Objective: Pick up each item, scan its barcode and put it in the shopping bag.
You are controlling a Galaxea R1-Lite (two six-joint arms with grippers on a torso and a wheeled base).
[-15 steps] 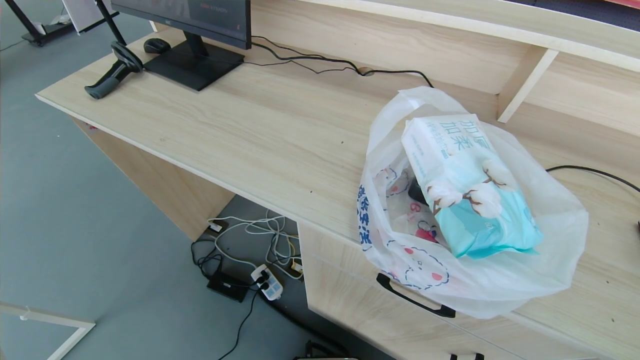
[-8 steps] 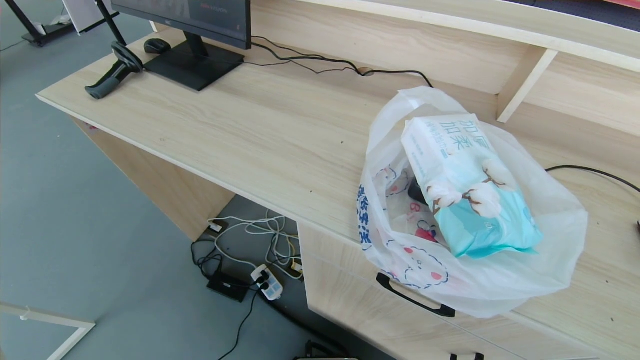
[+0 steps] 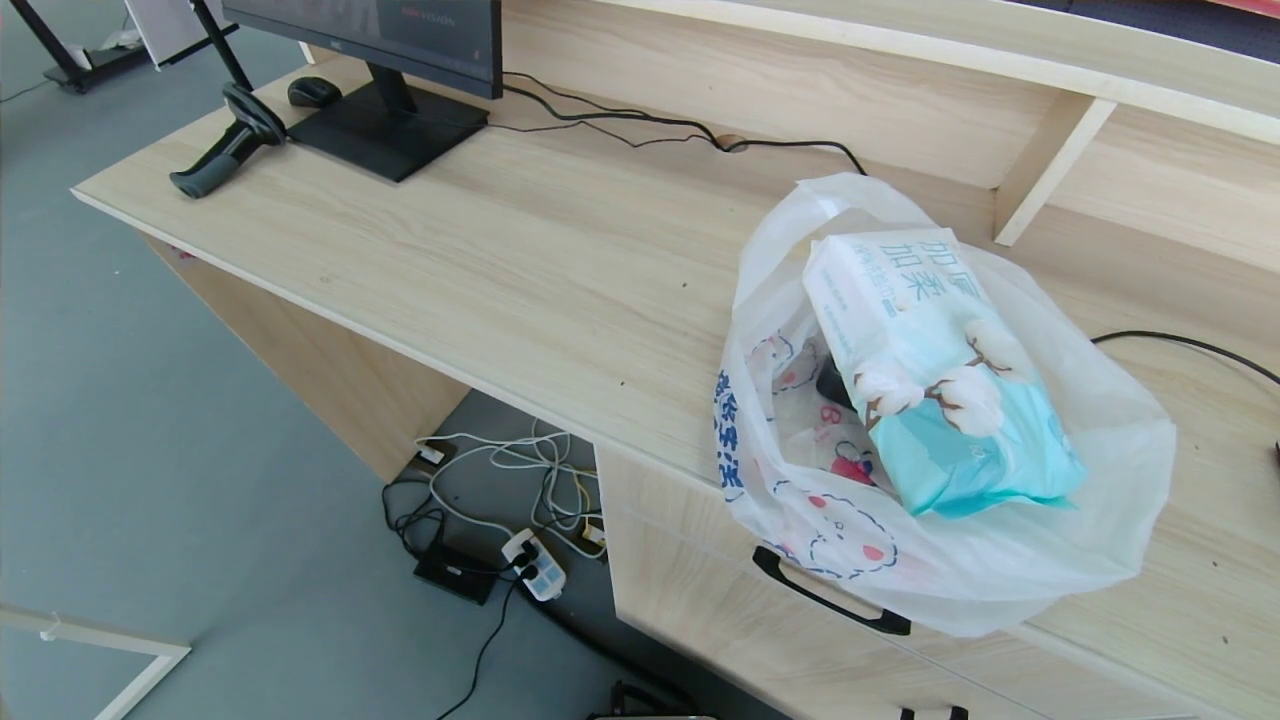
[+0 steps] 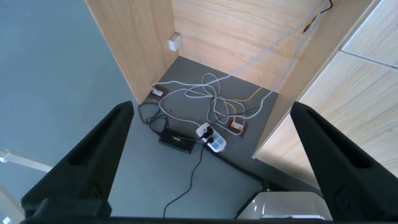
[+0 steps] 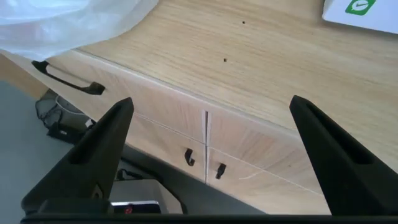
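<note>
Left hand (image 4: 211, 109) and right hand (image 5: 211, 99) wide open, empty. Pack (image 3: 935, 370) sits in bag (image 3: 1000, 580) on bench (image 3: 500, 260). Looks done; keep hands clear of bag, don't snag it.

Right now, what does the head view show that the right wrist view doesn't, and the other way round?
Head view only: the tissue pack, scanner, monitor and mouse. Right wrist view only: the right tool, open, and a white card on the desk. Both: the shopping bag, the desk and the black drawer handle.
</note>
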